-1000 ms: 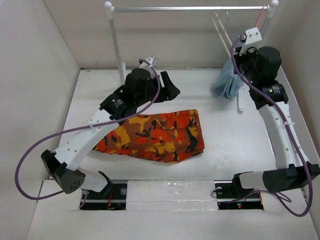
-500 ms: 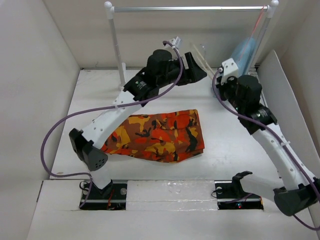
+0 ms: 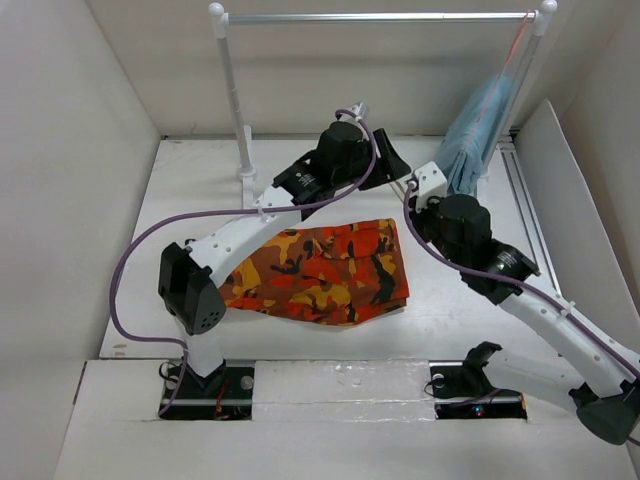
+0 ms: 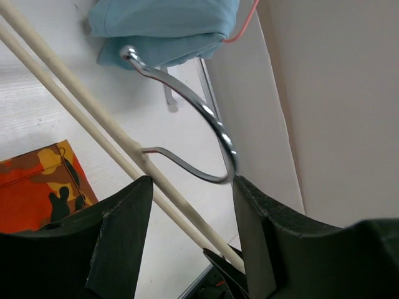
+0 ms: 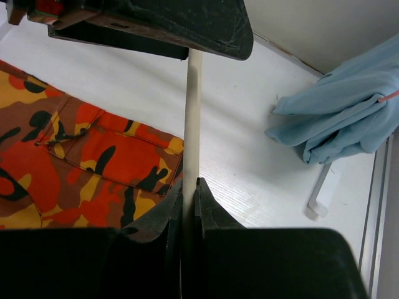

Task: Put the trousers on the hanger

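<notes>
A white table is enclosed by plain pale walls, and a clothes rail is set across its far side on two white posts. A light blue garment is hung from the right end of the rail on a thin pinkish-red hanger.

The trousers are laid folded and flat on the table, in front of the middle of the rail, with their long axis parallel to it. The hanger is held clear of the table, below the right half of the rail and just beyond the trousers' right end. Its cream rods are seen slanting across the left wrist view, and its metal hook is curved up toward the blue garment.

The right gripper is clamped on one cream rod. The fingers of the left gripper are spread on either side of the hanger's neck; whether it is pressed cannot be told.
</notes>
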`<move>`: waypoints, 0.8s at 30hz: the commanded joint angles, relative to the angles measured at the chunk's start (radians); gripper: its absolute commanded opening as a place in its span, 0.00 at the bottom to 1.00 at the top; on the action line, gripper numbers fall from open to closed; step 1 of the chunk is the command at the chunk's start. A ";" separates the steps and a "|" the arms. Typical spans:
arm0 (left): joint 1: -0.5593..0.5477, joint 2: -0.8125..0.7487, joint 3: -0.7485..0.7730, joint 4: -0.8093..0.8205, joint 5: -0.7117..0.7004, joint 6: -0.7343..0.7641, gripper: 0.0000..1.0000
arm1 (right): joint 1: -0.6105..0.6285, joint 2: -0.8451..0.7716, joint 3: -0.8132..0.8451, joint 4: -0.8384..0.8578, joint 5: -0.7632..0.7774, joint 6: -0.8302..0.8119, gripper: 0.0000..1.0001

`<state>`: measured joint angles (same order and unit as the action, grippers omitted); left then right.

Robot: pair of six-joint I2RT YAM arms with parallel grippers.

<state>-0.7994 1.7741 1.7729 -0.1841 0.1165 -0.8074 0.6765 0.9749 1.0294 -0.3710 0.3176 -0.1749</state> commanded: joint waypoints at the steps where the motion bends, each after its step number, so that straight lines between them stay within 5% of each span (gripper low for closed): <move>1: -0.006 -0.001 0.000 0.037 -0.035 -0.021 0.50 | 0.040 -0.027 0.008 0.037 0.110 0.038 0.00; 12: -0.006 0.044 -0.012 0.020 -0.026 -0.050 0.28 | 0.097 -0.016 0.023 -0.005 0.212 0.034 0.00; 15: -0.006 0.050 -0.016 0.020 -0.023 -0.062 0.13 | 0.117 -0.021 0.015 -0.002 0.210 0.035 0.00; 16: -0.006 0.050 -0.021 0.026 -0.023 -0.064 0.00 | 0.127 -0.022 0.014 -0.006 0.210 0.035 0.00; 18: -0.006 0.035 -0.046 0.038 -0.020 -0.067 0.00 | 0.136 -0.028 0.009 -0.031 0.204 0.048 0.14; 19: -0.006 0.027 -0.061 0.047 -0.018 -0.078 0.00 | 0.136 -0.031 0.009 -0.045 0.172 0.051 0.24; 20: -0.006 -0.002 -0.114 0.089 -0.014 -0.084 0.00 | 0.136 -0.039 0.012 -0.095 0.157 0.078 0.47; 24: -0.046 -0.082 -0.302 0.231 0.002 -0.150 0.00 | 0.136 -0.096 0.043 -0.281 0.049 0.172 0.81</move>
<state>-0.8162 1.7725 1.5623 -0.0463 0.1040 -0.9424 0.8074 0.9512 1.0245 -0.5407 0.4309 -0.0784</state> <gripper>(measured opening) 0.071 0.783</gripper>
